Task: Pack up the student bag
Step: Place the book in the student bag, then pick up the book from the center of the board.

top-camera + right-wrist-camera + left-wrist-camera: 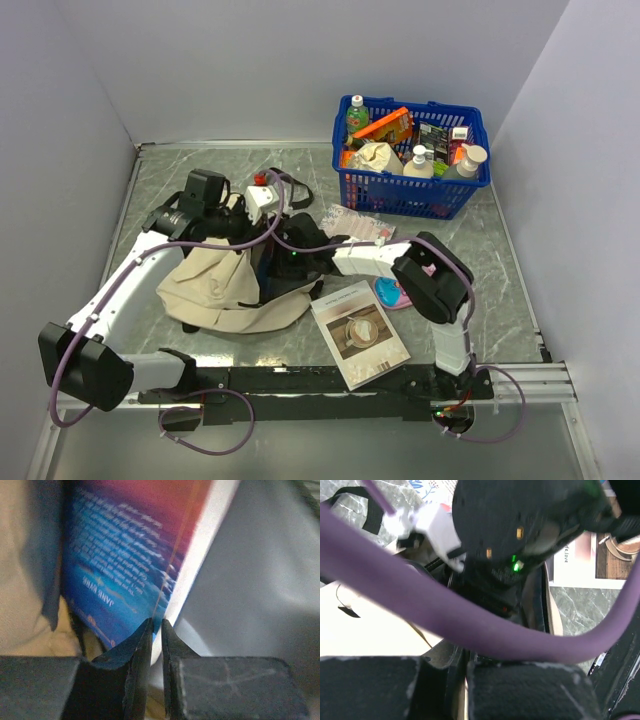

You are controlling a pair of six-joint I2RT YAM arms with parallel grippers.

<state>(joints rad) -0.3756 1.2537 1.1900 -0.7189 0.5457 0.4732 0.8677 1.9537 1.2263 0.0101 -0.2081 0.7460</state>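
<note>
The student bag [215, 285], a large soft beige fabric backpack with black straps and zipper trim, lies slumped on the grey marbled worktop [500, 290] left of centre, its mouth turned towards the middle, as packing gets under way. The right hand [156, 630] is clenched on the thin edge of a glossy blue-and-red paperback book [125, 555], held on edge right beside the beige cloth at the opening; whether the book is already partly inside cannot be told. The left hand [465, 675] sits at the bag's rim with its pads drawn close together, apparently pinching the black-trimmed edge to keep the mouth open. Much appears left to do: a white paperback with a coffee-cup cover [360, 333] lies flat on the worktop near the arm bases, a pale patterned book [355, 222] rests beyond the right arm, and the blue plastic basket [400, 195] at the far right is crowded with bottles and packets.
</note>
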